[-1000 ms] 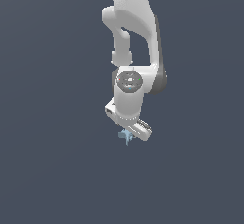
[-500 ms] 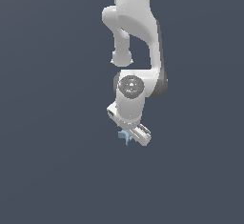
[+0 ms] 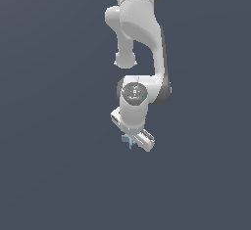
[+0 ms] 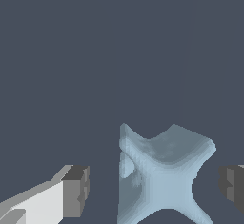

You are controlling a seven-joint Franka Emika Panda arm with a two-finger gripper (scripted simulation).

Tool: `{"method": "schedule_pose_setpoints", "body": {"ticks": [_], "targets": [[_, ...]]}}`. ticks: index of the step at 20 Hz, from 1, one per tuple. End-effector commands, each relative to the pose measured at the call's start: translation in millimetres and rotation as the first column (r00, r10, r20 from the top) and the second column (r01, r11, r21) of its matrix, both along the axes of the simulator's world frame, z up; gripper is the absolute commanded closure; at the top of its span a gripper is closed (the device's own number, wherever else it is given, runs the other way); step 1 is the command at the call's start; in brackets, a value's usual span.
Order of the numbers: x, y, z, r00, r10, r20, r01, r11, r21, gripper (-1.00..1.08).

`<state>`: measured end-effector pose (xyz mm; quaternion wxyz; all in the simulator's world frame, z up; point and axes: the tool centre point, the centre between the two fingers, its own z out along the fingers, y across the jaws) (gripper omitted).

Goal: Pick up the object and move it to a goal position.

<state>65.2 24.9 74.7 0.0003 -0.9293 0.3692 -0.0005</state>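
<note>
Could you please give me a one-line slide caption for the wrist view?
Wrist view: open gripper straddling the pale-blue star-shaped object, fingers clear of it on either side.

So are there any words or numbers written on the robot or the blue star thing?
None can be read.
Star: plain pale blue, no writing.
Tool: plain white and grey, no label.
Arm: a round joint cap with tiny green and red specks, too small to read as any sign.
</note>
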Motion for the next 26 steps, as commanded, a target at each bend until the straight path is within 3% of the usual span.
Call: {"method": "schedule_pose_setpoints", "body": {"ticks": [1, 10, 11, 26], "targets": [[-0.9, -0.1, -14.2, 1.000, -0.001, -0.001, 0.001, 1.000, 0.000, -0.92], [0.2, -0.1, -33.7, 1.000, -0.003, -0.001, 0.003, 1.000, 0.000, -0.92], [0.2, -0.1, -33.7, 1.000, -0.003, -0.001, 0.003, 1.000, 0.000, 1.08], [-0.3, 3.0, -26.1, 1.000, -0.003, -0.001, 0.003, 1.000, 0.000, 1.08]]}}
